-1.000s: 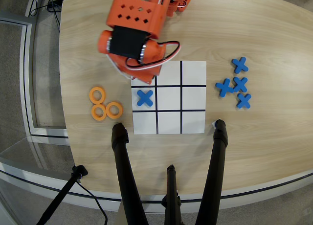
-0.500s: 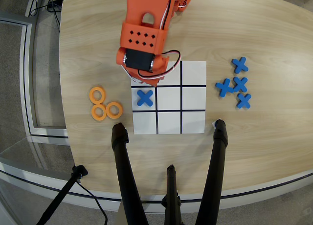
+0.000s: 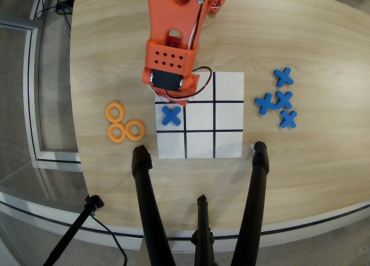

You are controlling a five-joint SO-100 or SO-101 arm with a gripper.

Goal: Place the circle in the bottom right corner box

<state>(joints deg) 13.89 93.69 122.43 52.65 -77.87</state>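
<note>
1. Overhead view: orange arm [image 3: 173,40] comes in from the top edge and reaches down over the wooden table [image 3: 104,52].
2. Its gripper [image 3: 171,88] end sits over the top-left cell of the white grid sheet [image 3: 228,81], covering most of that cell.
3. Jaws are hidden under the black motor and orange housing; cannot tell how far open they are or whether anything is held.
4. The sheet is three-by-three, ruled with black lines, and lies mid-table.
5. One blue X piece [image 3: 171,115] lies in the middle-left cell, just below the gripper end.
6. The bottom right corner box [image 3: 228,145] shows plain white.
7. Three orange rings lie on bare wood left of the sheet: one circle [image 3: 115,111] on top, a second [image 3: 117,132] below it, a third [image 3: 135,130] to its right, nearest the sheet. They are bunched and seem to touch.
8. No ring is on the sheet as far as can be seen; all three are well apart from the corner box.
9. Four blue X pieces [image 3: 277,98] cluster on the wood right of the sheet.
10. Black tripod legs [image 3: 147,208] rise from the bottom edge, two ending near the sheet's lower corners.
</note>
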